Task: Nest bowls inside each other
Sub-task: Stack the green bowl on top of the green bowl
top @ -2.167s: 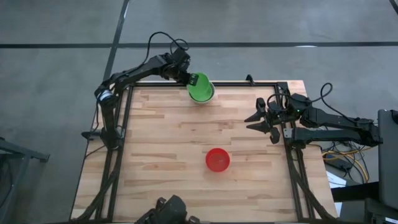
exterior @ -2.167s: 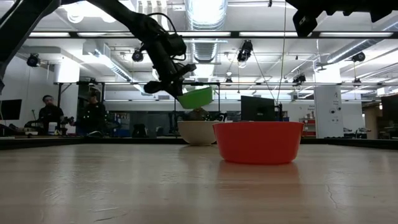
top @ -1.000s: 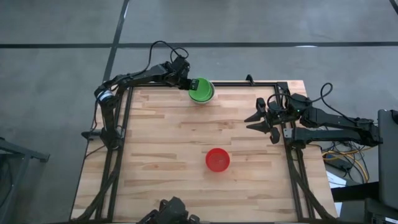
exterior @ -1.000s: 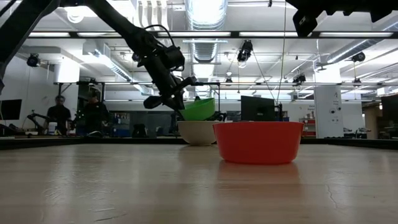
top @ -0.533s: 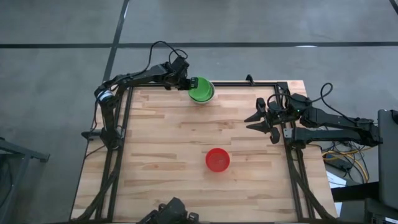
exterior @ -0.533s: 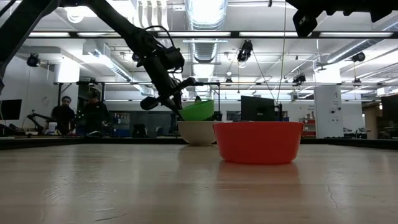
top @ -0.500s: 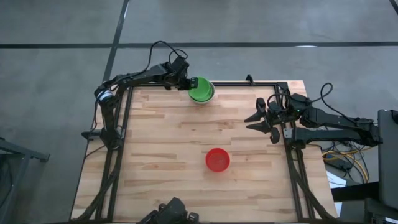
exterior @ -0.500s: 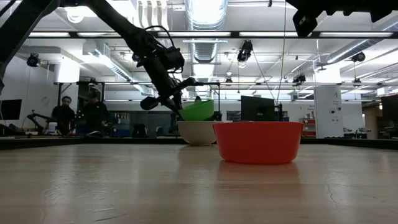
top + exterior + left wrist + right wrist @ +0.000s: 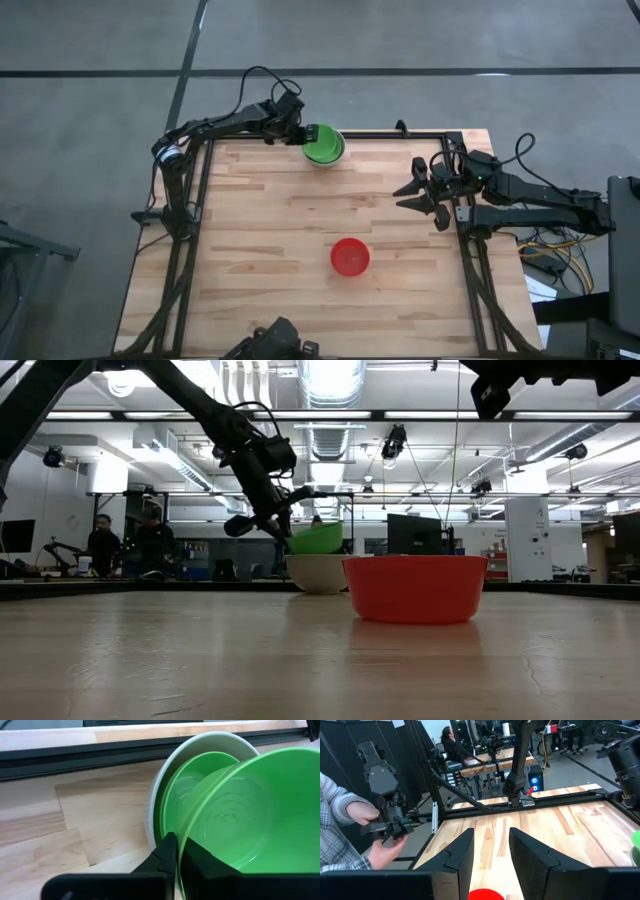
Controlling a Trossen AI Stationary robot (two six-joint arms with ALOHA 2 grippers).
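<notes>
Gripping the rim of a bright green round plastic bowl (image 9: 250,820), the left pincer (image 9: 177,851) sits at the far edge of the wooden bench (image 9: 260,230), its two dark fingers pinched narrow with the bowl's thin wall between them. The held bowl is tilted and rests partly inside a stack: a second green bowl (image 9: 192,785) nested in a white round plastic bowl (image 9: 160,790), which stands on the bench close to the dark frame rail at the far edge. In the low view the green bowl (image 9: 318,538) leans above the white bowl (image 9: 317,572), the left pincer (image 9: 282,530) reaching down to its rim. A red round plastic bowl (image 9: 350,256) stands alone, upright, in the near middle of the bench, well apart from the stack. The right pincer (image 9: 428,196) waits above the right edge of the bench, fingers partly open and holding nothing. In the right wrist view a person's hand (image 9: 387,845) holds a dark device beyond the bench.
</notes>
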